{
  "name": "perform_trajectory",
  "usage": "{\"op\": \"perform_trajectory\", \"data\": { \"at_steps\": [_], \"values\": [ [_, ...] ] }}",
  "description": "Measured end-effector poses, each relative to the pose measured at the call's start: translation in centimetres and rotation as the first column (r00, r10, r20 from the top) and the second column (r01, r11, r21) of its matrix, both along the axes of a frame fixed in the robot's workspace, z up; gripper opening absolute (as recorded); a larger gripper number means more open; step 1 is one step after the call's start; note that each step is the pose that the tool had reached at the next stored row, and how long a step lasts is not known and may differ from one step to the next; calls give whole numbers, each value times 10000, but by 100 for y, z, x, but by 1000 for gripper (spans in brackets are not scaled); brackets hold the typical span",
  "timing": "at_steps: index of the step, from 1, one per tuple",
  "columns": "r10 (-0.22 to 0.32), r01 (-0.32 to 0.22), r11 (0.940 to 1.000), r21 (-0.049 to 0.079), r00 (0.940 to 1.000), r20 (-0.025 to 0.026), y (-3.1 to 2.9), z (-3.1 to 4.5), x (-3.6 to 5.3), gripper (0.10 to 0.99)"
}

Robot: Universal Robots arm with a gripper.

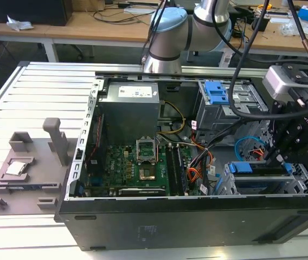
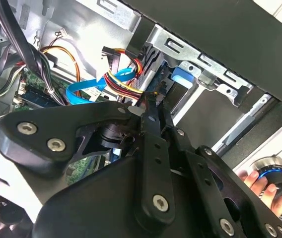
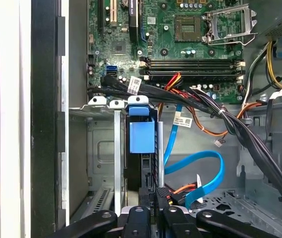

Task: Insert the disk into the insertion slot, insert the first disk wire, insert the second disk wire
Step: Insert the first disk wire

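Note:
The disk (image 1: pixel 260 170) in its blue carrier sits edge-up inside the insertion slot (image 1: pixel 301 183), the low silver cage at the case's front on the exterior view's right. The first wrist view looks along the disk's blue carrier (image 3: pixel 142 136) between the slot's silver walls (image 3: pixel 117 158). My gripper (image 1: pixel 277 158) hangs just over the disk's outer end. Its fingers stand close together around a black connector (image 3: pixel 164 192) carrying red, yellow and orange wires (image 2: pixel 126 82). A loose blue flat disk wire (image 3: pixel 200 166) curls beside it.
The open case holds a motherboard (image 1: pixel 138 162), a power supply (image 1: pixel 129 108) and a taller grey cage with a blue latch (image 1: pixel 216 92). Black cable bundles (image 3: pixel 240 129) cross beside the slot. A person's hand (image 2: pixel 252 181) rests outside the case. A grey fixture (image 1: pixel 29 168) lies on the exterior view's left.

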State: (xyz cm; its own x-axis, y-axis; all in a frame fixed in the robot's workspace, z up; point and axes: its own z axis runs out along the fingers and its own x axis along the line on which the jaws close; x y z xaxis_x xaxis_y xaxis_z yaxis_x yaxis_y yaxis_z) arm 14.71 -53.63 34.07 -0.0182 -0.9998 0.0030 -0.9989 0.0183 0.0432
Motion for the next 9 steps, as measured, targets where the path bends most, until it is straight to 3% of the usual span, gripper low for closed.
{"op": "perform_trajectory", "data": {
  "at_steps": [9],
  "values": [
    [1,-1,10000,0,10000,1,-3,-50,6,165]
  ]
}}
